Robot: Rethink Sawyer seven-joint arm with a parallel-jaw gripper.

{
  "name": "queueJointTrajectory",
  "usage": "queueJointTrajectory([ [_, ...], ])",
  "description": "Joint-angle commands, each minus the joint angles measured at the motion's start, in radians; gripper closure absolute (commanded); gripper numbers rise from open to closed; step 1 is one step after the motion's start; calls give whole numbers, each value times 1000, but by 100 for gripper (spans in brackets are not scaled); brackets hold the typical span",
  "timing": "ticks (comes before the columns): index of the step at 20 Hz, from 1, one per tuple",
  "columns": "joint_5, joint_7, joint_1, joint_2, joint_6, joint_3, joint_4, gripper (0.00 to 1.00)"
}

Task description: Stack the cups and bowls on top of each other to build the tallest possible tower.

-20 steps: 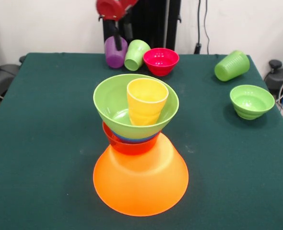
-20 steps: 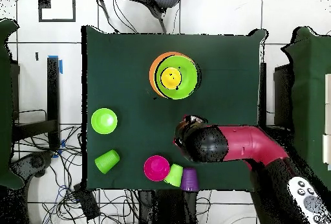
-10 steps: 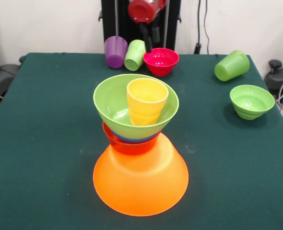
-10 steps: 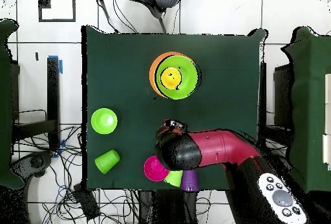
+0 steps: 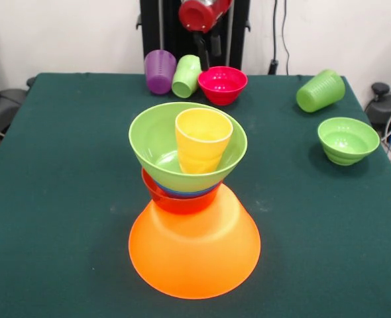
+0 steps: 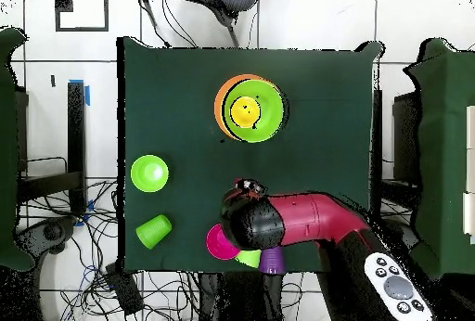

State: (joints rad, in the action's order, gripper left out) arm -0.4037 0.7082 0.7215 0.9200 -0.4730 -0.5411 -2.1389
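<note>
The tower stands mid-table: a huge orange bowl (image 5: 194, 248) upside down as base, a red-orange bowl (image 5: 177, 201) and a blue rim on it, then a large light green bowl (image 5: 157, 142) holding an upright yellow cup (image 5: 202, 139); from overhead the tower (image 6: 249, 109) shows as nested rings. At the far edge lie a purple cup (image 5: 160, 71) and a light green cup (image 5: 187, 75), beside a pink bowl (image 5: 222, 84). My gripper (image 5: 207, 52) hangs above the gap between that green cup and the pink bowl. In the overhead view the arm (image 6: 278, 224) covers part of the pink bowl (image 6: 217, 241).
A second light green cup (image 5: 321, 90) lies on its side at the right, with a small green bowl (image 5: 347, 139) upright in front of it. Overhead they appear as the cup (image 6: 154, 230) and the bowl (image 6: 149, 173) at the left.
The arm swung from above the purple cup to above the gap between the green cup and the pink bowl. Over the last half second it barely shifted. The cups and bowls stayed put.
</note>
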Motion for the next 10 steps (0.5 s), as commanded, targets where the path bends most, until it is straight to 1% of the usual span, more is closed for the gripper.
queueJointTrajectory([
  [1, -110, 207, -72, -131, 4, 136, 33, 0],
  [2, -135, 210, -86, -144, 6, 161, 50, 0],
  [4, -158, 206, -98, -165, 19, 191, 68, 0],
  [8, -148, 186, -87, -179, 68, 186, 62, 0],
  [10, -116, 181, -66, -182, 83, 159, 45, 0],
])
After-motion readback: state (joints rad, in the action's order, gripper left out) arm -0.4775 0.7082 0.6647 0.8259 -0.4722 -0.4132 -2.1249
